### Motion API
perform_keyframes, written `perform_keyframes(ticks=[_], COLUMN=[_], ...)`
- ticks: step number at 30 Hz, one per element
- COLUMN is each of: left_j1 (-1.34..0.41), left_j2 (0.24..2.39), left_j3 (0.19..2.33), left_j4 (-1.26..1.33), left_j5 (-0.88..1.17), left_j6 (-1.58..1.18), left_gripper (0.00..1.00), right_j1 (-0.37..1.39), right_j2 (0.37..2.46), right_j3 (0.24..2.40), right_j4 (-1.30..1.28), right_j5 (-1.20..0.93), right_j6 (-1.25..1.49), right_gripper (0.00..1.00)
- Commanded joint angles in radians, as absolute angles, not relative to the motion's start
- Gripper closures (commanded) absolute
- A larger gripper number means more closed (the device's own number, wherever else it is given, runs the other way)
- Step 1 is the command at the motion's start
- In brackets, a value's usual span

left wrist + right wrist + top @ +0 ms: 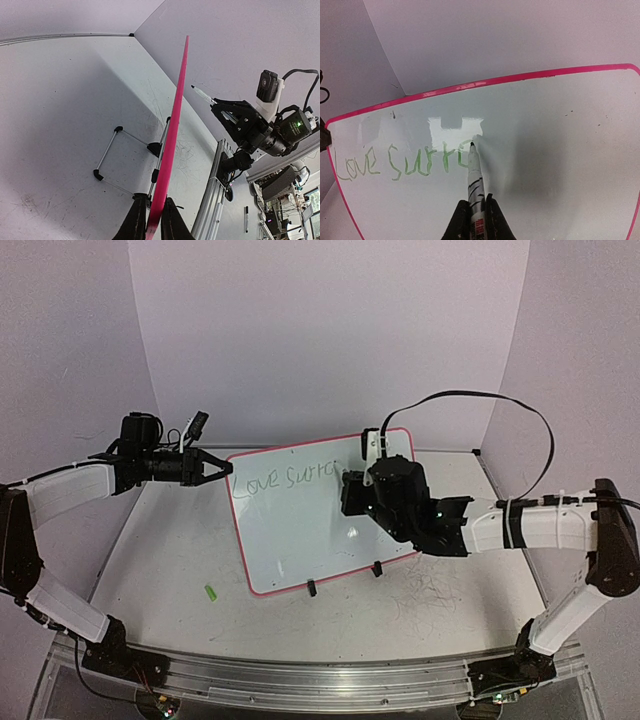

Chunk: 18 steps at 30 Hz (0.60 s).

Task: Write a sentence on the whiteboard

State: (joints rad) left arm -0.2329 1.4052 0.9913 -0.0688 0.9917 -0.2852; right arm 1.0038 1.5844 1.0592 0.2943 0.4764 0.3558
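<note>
The whiteboard (pixel 300 525) stands tilted on the table, white with a pink rim (pixel 485 82). My left gripper (pixel 218 470) is shut on its left edge, and the left wrist view shows that pink edge (pixel 172 130) pinched between the fingers. Green lettering reading "Love Surr" (pixel 395 162) runs along the top of the board. My right gripper (pixel 476 215) is shut on a white marker (pixel 474 175), whose tip touches the board at the end of the sentence (pixel 290 480). In the top view the right gripper (pixel 362 490) is just right of the last letters.
Two black clip feet (pixel 312 587) prop the board's near edge. A wire stand (pixel 125 155) sits behind the board. A small green cap (pixel 211 592) lies on the table at front left. Grey scribble marks (pixel 430 595) cover the table at right.
</note>
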Motion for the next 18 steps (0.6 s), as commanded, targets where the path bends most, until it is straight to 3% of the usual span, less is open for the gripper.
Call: perform_keyframes(ticks=[1, 18], left_j1=[-0.239, -0.239], left_j2=[1.374, 1.374], left_j3=[0.985, 0.986], left_j4=[-0.038, -0.038], left_j5=[1.016, 1.019], left_j6=[-0.268, -0.269], left_gripper=[0.88, 0.88], right_j1=[0.984, 0.968], right_j2=[1.602, 1.648], right_j3=[1.094, 1.116], right_j4=[0.322, 0.327], right_j5=[0.469, 0.458], right_j6=[0.349, 0.342], right_gripper=[1.00, 1.00])
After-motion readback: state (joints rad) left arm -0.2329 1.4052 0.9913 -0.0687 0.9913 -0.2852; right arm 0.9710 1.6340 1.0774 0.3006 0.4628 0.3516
